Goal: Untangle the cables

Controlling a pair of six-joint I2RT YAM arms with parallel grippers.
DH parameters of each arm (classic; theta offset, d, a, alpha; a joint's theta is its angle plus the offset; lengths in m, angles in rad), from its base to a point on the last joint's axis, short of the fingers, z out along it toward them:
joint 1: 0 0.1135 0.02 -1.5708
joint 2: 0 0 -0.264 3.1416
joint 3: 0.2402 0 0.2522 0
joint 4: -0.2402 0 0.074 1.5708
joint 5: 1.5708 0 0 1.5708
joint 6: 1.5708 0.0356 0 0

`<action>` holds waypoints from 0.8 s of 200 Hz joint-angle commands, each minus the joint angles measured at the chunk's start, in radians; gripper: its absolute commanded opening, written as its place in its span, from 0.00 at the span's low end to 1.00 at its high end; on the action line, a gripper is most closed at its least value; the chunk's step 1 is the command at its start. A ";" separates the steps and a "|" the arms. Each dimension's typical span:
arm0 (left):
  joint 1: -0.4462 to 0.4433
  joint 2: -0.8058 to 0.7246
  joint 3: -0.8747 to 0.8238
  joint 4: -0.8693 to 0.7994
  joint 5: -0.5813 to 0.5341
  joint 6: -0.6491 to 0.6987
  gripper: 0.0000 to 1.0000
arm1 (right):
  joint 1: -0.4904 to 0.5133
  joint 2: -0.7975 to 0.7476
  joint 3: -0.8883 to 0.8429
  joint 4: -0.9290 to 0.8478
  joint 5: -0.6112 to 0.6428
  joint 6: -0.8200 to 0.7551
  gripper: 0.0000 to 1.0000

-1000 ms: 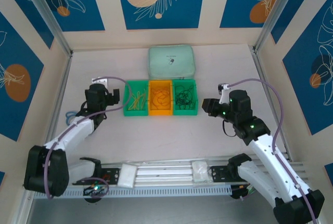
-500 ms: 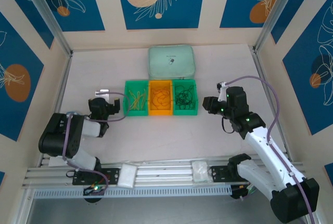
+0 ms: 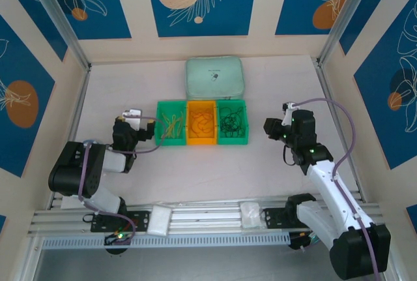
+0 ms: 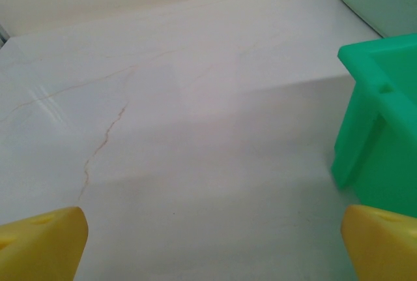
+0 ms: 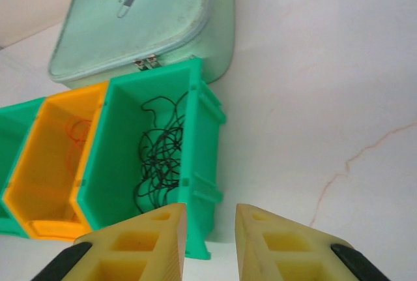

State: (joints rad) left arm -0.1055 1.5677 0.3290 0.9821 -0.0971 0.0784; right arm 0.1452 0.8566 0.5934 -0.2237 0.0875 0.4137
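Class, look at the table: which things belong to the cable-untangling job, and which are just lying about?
Job: black cables, orange cables, pale yellow cables, row of bins holding them.
Lying about: mint-green case.

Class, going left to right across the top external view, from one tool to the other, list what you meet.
The left tool → left green bin holding pale yellow-tan cables → orange bin holding orange-red cables → right green bin holding black cables → right tool.
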 commanded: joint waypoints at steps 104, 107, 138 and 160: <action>0.021 -0.001 0.042 -0.032 0.016 -0.020 0.99 | -0.234 0.192 -0.235 0.753 -0.018 -0.211 0.39; 0.021 0.000 0.042 -0.033 0.016 -0.020 1.00 | -0.235 0.206 -0.241 0.775 -0.022 -0.215 0.39; 0.023 -0.001 0.042 -0.033 0.017 -0.020 1.00 | -0.237 0.359 -0.283 0.963 -0.060 -0.199 0.39; 0.023 0.000 0.041 -0.033 0.017 -0.020 0.99 | -0.230 0.464 -0.317 1.120 -0.074 -0.211 0.39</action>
State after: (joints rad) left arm -0.0937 1.5677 0.3603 0.9516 -0.0971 0.0761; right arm -0.0868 1.2419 0.3107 0.6350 0.0528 0.2310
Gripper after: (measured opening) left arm 0.994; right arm 0.389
